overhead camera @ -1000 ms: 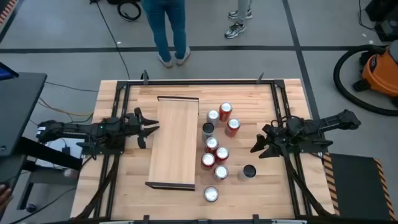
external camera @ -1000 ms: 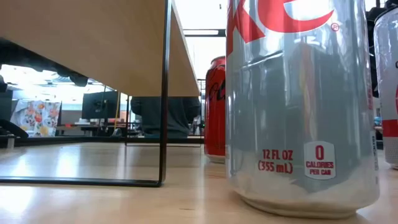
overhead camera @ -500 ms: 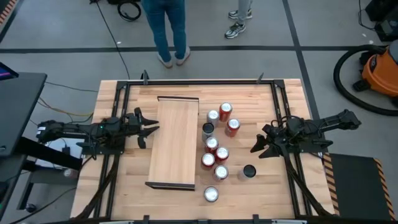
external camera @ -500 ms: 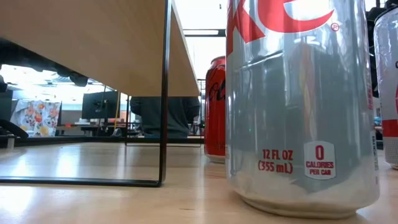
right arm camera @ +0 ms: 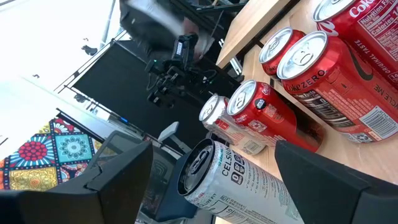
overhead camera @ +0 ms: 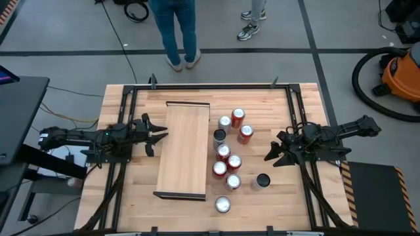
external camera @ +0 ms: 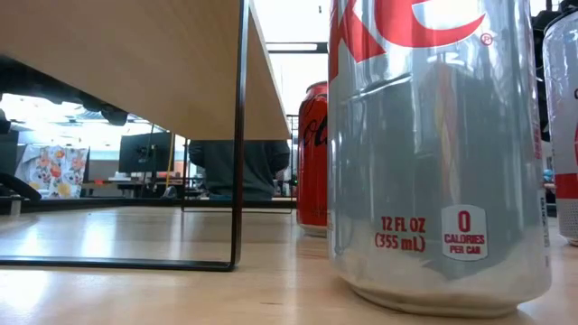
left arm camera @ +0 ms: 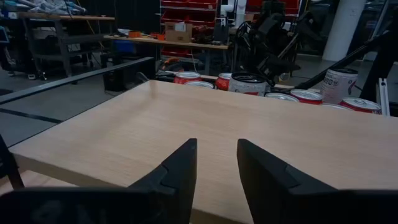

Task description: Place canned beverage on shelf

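The shelf, a long pale board with dark end lips, stands on thin dark legs left of the table's middle. Several red and silver beverage cans stand upright on the tabletop just right of it. One silver can fills the low view, with a red can behind it. My left gripper hovers at the shelf's left side, level with its top, fingers a little apart with nothing between them. My right gripper waits open right of the cans, facing them.
A black-topped can stands apart, nearest my right gripper, and a silver one sits near the front edge. Black frame rails border the table. People stand beyond the far edge. An orange vacuum sits off to the right.
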Robot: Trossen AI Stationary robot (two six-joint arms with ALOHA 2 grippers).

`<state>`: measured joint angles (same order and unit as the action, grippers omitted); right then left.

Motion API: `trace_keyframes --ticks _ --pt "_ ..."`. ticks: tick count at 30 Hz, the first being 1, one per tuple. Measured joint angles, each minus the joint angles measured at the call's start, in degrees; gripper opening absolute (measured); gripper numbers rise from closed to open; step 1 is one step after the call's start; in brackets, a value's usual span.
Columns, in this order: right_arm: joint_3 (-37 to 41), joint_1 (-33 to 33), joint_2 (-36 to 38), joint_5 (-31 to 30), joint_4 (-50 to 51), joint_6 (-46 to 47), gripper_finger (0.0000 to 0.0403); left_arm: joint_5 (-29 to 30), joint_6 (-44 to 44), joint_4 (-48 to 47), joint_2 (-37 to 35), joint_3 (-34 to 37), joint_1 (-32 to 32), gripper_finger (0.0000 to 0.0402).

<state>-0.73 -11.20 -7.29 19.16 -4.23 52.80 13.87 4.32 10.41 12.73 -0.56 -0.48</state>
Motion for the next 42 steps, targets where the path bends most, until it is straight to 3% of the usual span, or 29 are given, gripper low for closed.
trace_keyframes --ticks 32,42 --pt "-0.02 0.0 0.0 0.0 0.0 0.0 0.0348 0.0 -2.34 0.04 0.0 0.0 0.0 0.0126" --pt "-0.01 0.01 0.01 0.0 -0.01 0.0 0.0348 -0.02 8.25 0.24 0.02 0.0 0.01 0.0126"
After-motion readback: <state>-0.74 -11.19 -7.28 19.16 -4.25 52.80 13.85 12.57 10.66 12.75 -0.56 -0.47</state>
